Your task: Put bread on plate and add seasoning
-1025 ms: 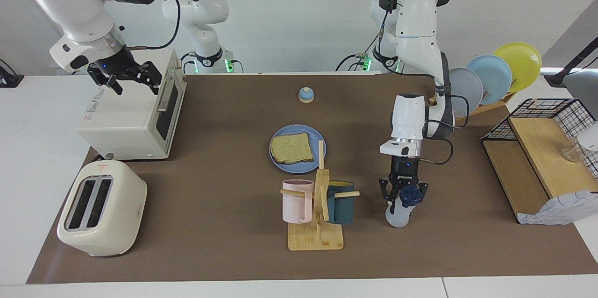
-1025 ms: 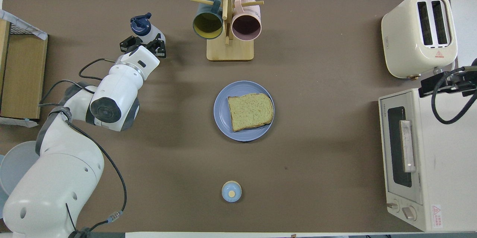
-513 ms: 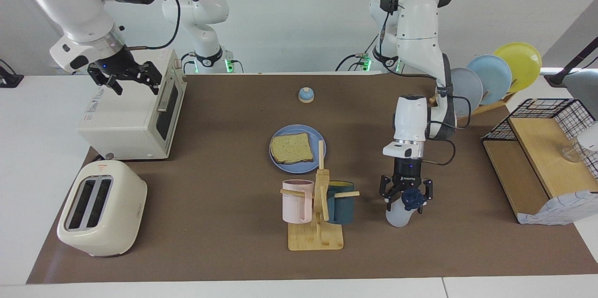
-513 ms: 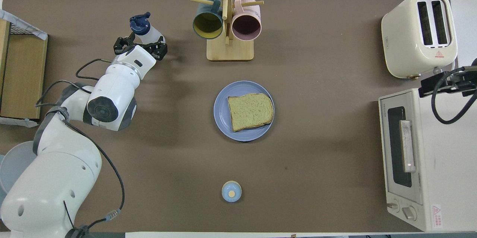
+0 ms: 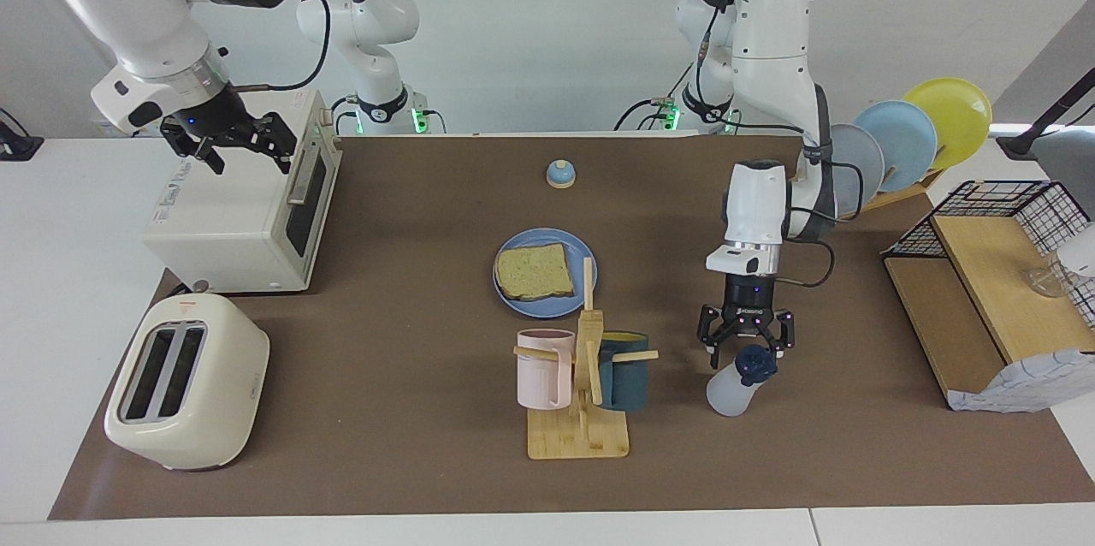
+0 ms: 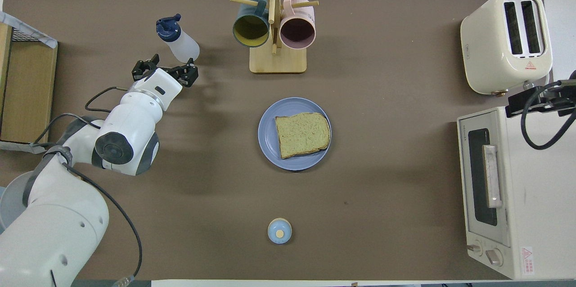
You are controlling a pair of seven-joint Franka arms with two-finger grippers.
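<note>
A robotics lab dressed as a kitchen.
We see two white robot arms bolted at a bench under a brown mat, bare white walls, loose cables, and staged props: toaster, toaster oven, mug tree, plate rack.

1. A cream toaster sits at the table's corner farthest from the robots, at the right arm's end.
2. A white toaster oven stands nearer the robots on that end.
3. A wooden mug rack holds a pink mug and a teal mug by the edge farthest from the robots.
4. A small bell rests near the robots' edge.
5. Racked plates and a wire-and-wood shelf occupy the left arm's end.
</note>
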